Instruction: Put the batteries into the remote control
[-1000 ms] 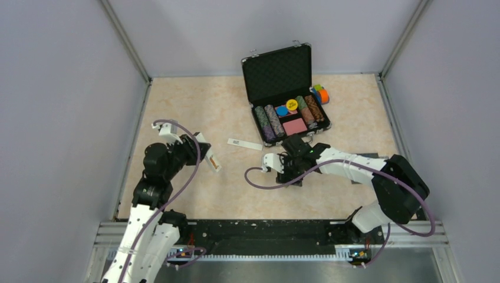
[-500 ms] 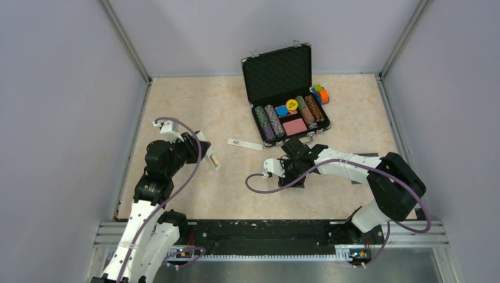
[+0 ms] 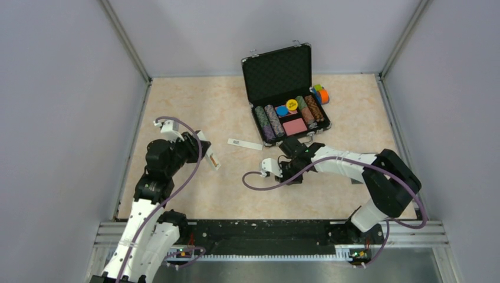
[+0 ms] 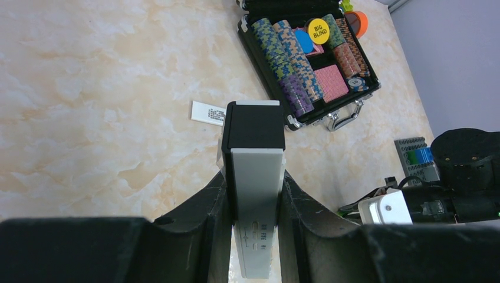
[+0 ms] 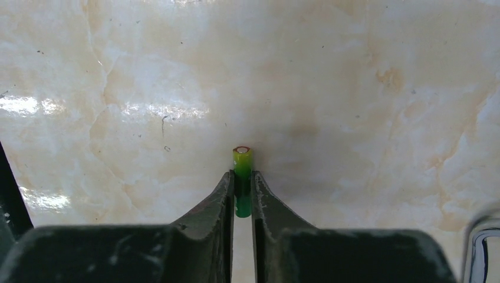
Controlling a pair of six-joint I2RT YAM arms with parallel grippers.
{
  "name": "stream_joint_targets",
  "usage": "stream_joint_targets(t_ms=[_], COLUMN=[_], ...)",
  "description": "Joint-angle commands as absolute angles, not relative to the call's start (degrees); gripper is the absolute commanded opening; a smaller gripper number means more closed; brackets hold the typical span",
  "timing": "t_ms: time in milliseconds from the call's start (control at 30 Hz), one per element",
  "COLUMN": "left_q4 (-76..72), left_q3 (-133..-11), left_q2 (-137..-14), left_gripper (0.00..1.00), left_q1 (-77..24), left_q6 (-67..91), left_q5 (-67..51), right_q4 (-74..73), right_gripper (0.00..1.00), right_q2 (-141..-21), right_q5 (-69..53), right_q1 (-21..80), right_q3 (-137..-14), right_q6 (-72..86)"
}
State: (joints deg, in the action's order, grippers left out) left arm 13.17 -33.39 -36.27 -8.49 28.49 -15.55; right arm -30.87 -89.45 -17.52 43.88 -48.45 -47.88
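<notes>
Desk: beige marble-look desk (image 3: 194,106), grey walls round it.
Far side: open black case (image 3: 285,94) with poker chips (image 4: 289,59), right of centre; orange/green bits just right of it.
White strip: flat labelled strip (image 3: 244,144) on desk, just left of case front; could be the remote's cover, can't confirm.
Left claw: left claw (image 4: 253,194) pinching remote (image 4: 255,177) across its width, left of centre, raised off desk; dark end points away from the wrist.
Right claw: right claw (image 5: 242,191) pressed onto green battery (image 5: 242,177), mid-length, at desk level just near of the case; tip sticks out past the fingertips (image 5: 226,187).
Other battery: brownish-red one seen in the remote's open compartment in the top view.
Handling, battery: judged light, rigid, smooth and round, so likely to roll or swivel in a two-point pinch; mid-body hold looks right, leaves an end free for insertion.
Handling, remote: judged light stiff plastic; side grip keeps the top face free.
Risk: battery twisting as it lifts.
</notes>
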Motion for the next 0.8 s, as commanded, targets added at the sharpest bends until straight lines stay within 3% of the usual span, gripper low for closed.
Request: stream_joint_targets(t_ms=[0, 100, 367, 500, 767], left_q4=[8.93, 9.06, 7.81, 3.63, -7.17], left_q3=[-35.45, -35.35, -34.02, -32.75, -29.74], left_q2=[-35.99, -35.96, -36.16, -40.33, -55.29], left_gripper=[0.0, 0.0, 0.0, 0.0, 0.0], left_q1=[-8.18, -8.17, -8.17, -8.17, -8.51], left_q6=[27.86, 27.95, 32.01, 39.26, 50.02], left_q5=[-15.41, -15.34, -18.39, -28.67, -43.18], right_q4=[-30.48, -30.09, -24.72, -27.17, -31.37], right_gripper=[0.07, 0.0, 0.0, 0.0, 0.0], right_q2=[-92.79, -93.34, -89.78, -88.02, -80.88], right_q5=[-16.97, -17.37, -18.63, -15.51, -19.48], right_q1=[44.41, 44.3, 43.95, 43.18, 43.15], right_q3=[-49.11, -51.1, -55.48, -59.53, -62.55], right_q6=[-45.11, -40.71, -17.56, 3.92, 27.24])
